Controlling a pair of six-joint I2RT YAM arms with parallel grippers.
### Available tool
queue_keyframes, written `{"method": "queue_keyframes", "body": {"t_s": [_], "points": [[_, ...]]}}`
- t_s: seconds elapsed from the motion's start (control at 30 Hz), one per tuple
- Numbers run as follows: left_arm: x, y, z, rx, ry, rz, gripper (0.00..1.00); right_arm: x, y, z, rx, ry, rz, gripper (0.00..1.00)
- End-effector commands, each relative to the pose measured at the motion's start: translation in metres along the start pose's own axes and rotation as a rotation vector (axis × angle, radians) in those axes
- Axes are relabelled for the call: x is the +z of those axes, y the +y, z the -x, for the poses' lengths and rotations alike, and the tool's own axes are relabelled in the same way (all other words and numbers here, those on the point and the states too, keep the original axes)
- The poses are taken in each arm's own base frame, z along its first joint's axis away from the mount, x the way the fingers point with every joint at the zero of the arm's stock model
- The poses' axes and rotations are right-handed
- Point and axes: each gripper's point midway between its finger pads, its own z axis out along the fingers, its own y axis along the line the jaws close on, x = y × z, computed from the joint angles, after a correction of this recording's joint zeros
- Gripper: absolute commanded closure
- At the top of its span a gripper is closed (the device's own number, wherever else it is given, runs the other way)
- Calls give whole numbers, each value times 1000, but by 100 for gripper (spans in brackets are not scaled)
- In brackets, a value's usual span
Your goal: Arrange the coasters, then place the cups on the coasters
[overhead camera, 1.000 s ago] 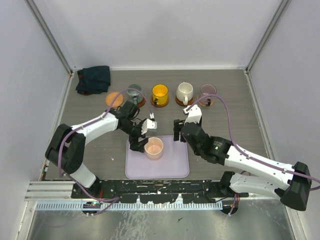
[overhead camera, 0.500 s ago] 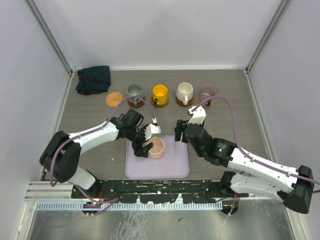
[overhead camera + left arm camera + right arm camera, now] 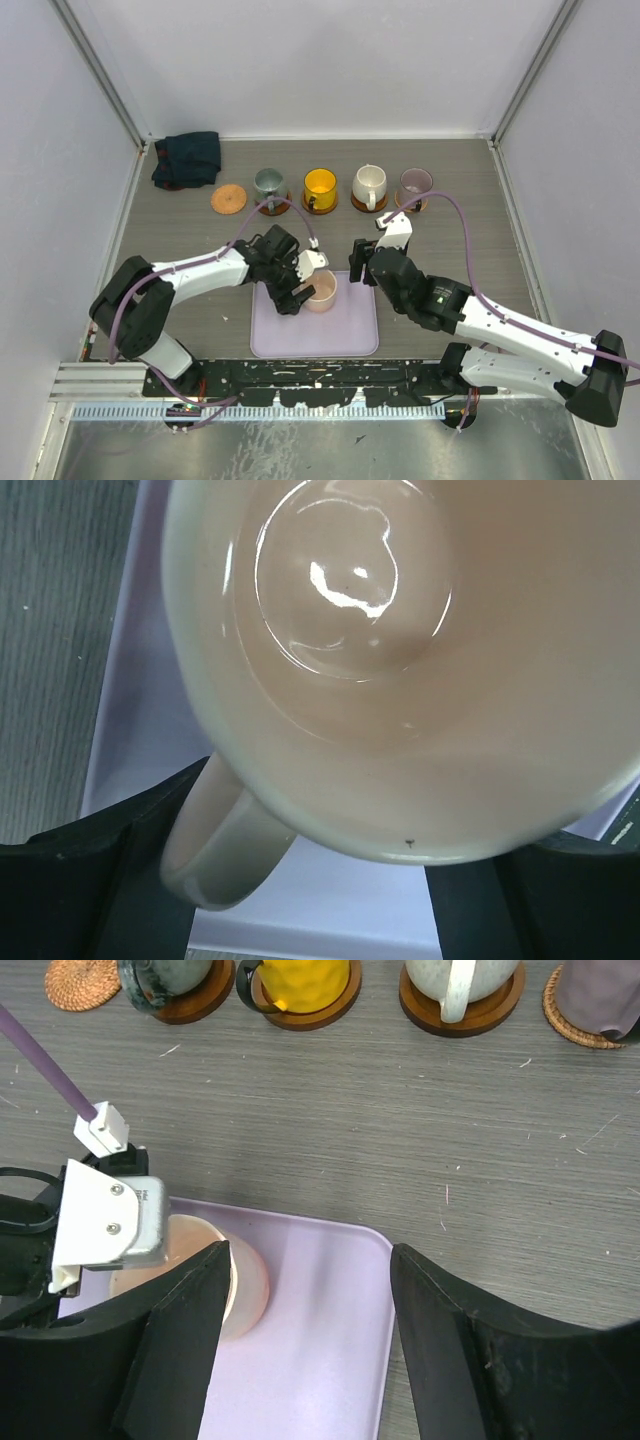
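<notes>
- The lilac tray point(image 3: 340, 335) lies at the near middle of the table point(image 3: 470, 240); every place below is given from it.
- The pink cup point(image 3: 400, 680) stands upright on the tray's far half, about midway across its width.
- The left gripper point(image 3: 303, 283) reaches in over the tray's far left corner. Its jaws are wide, with both fingers at the left side of the pink cup. The wrist view is nearly all cup, with the handle in front of one dark finger point(image 3: 90, 880). I cannot tell whether the pads press the cup's wall or only stand beside it.
- The right gripper point(image 3: 308, 1260) hangs over the tray's far right corner. Its jaws are spread, and tray surface, table and the pink cup's edge show between them.
- Beyond the tray's far edge, well apart from it, a row runs from left to right:
  - the bare cork coaster point(image 3: 228, 198), past the tray's left side
  - the grey-green cup point(image 3: 268, 182) on the left dark coaster point(image 3: 205, 1000)
  - the yellow cup point(image 3: 320, 184) on the middle dark coaster point(image 3: 300, 1018)
  - the cream cup point(image 3: 369, 182) on the right dark coaster point(image 3: 462, 1022)
  - the purple-grey cup point(image 3: 414, 183) on the second cork coaster point(image 3: 560, 1015), past the tray's right side
- A dark cloth point(image 3: 187, 158) is bunched farther back than the row, beyond the tray's left side.
</notes>
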Motion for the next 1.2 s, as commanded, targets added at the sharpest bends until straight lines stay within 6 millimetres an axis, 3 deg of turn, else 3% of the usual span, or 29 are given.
{"method": "queue_keyframes", "body": {"t_s": [0.0, 0.37, 0.73, 1.17], "points": [[-2, 9, 17, 21, -30, 43, 23, 1, 2, 10, 35, -32, -3, 30], [-11, 15, 42, 87, -155, 89, 23, 6, 5, 6, 19, -19, -7, 31], [-9, 11, 55, 104, -241, 72, 23, 9, 5, 8, -13, -19, -20, 31], [-10, 2, 61, 145, -289, 29, 36, 13, 8, 6, -20, -7, -21, 31]]}}
